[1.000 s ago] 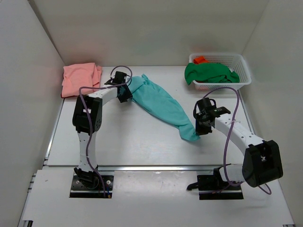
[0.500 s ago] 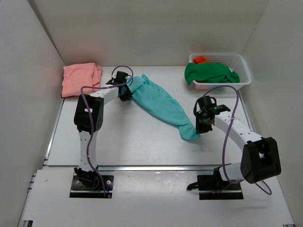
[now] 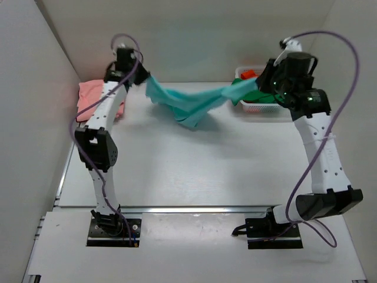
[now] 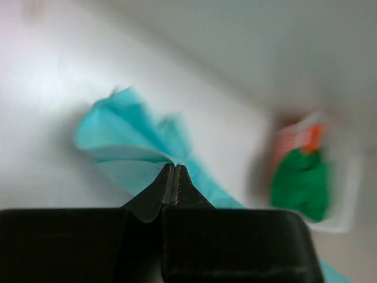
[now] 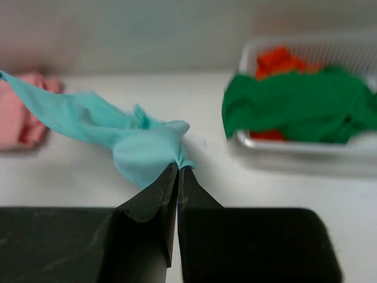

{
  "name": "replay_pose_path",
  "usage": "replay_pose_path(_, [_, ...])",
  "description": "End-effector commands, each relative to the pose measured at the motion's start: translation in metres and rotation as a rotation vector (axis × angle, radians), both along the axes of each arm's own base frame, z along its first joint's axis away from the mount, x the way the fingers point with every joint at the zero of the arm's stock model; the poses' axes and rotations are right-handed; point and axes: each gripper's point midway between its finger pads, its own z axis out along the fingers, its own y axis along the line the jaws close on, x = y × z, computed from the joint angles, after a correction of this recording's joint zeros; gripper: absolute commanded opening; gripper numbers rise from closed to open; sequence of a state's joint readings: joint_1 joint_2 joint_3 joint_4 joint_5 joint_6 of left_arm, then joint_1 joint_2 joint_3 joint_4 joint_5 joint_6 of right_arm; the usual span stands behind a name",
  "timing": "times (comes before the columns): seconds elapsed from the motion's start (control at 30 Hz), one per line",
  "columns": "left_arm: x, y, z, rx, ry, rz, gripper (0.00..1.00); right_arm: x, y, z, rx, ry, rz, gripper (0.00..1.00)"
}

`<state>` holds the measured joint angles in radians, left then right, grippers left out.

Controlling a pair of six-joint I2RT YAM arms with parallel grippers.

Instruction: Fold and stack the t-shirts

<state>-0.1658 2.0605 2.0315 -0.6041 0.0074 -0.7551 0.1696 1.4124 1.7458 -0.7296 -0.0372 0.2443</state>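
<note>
Teal t-shirt [image 3: 188, 106] now lifted off table [image 3: 177, 171], stretched; left hand [image 4: 175, 175], right hand [image 5: 178, 171] both pinching it

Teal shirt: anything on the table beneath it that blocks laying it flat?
Nothing visible. The teal shirt hangs between the left gripper and right gripper over bare table. The pink shirt lies far left and the basket far right.
</note>
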Motion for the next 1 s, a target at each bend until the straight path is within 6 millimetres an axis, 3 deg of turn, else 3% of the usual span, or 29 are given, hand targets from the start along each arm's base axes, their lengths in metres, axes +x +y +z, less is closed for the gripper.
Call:
replay_pose_path(0.0, [-0.050,0.027,0.190,-0.049,-0.312,0.010,0.00,-0.013,-0.014,0.095,-0.031,-0.269,-0.015,0.00])
replay_pose_path(0.03, [-0.063,0.032,0.220,-0.045,-0.373,0.012,0.00,-0.016,-0.013,0.110,-0.023,-0.331,-0.006,0.01])
replay_pose_path(0.13, [-0.108,0.045,0.271,-0.049,-0.476,0.030,0.00,-0.053,-0.020,0.162,-0.014,-0.533,-0.014,0.00])
replay_pose_path(0.17, [-0.113,0.046,0.268,-0.059,-0.476,0.023,0.00,-0.070,-0.025,0.180,-0.004,-0.590,-0.026,0.00])
replay_pose_path(0.23, [-0.153,0.056,0.301,-0.097,-0.574,0.036,0.00,-0.093,-0.026,0.203,-0.005,-0.678,0.001,0.00])
replay_pose_path(0.33, [-0.192,0.061,0.325,-0.094,-0.635,0.047,0.00,-0.137,-0.032,0.242,-0.001,-0.833,0.041,0.00])
replay_pose_path(0.37, [-0.202,0.062,0.334,-0.092,-0.652,0.047,0.00,-0.143,-0.040,0.247,0.002,-0.848,0.020,0.00])
replay_pose_path(0.47, [-0.229,0.068,0.348,-0.091,-0.685,0.058,0.00,-0.168,-0.036,0.269,0.016,-0.930,0.066,0.00])
replay_pose_path(0.57, [-0.240,0.069,0.354,-0.097,-0.695,0.064,0.00,-0.170,-0.027,0.276,0.040,-0.933,0.125,0.00])
replay_pose_path(0.7, [-0.231,0.070,0.334,-0.097,-0.630,0.059,0.00,-0.151,-0.019,0.264,0.099,-0.877,0.181,0.00])
replay_pose_path(0.83, [-0.203,0.070,0.291,-0.089,-0.508,0.029,0.00,-0.108,-0.005,0.221,0.192,-0.702,0.241,0.00])
replay_pose_path(0.97, [-0.166,0.065,0.230,-0.091,-0.373,0.000,0.00,-0.061,0.041,0.161,0.206,-0.462,0.277,0.00])
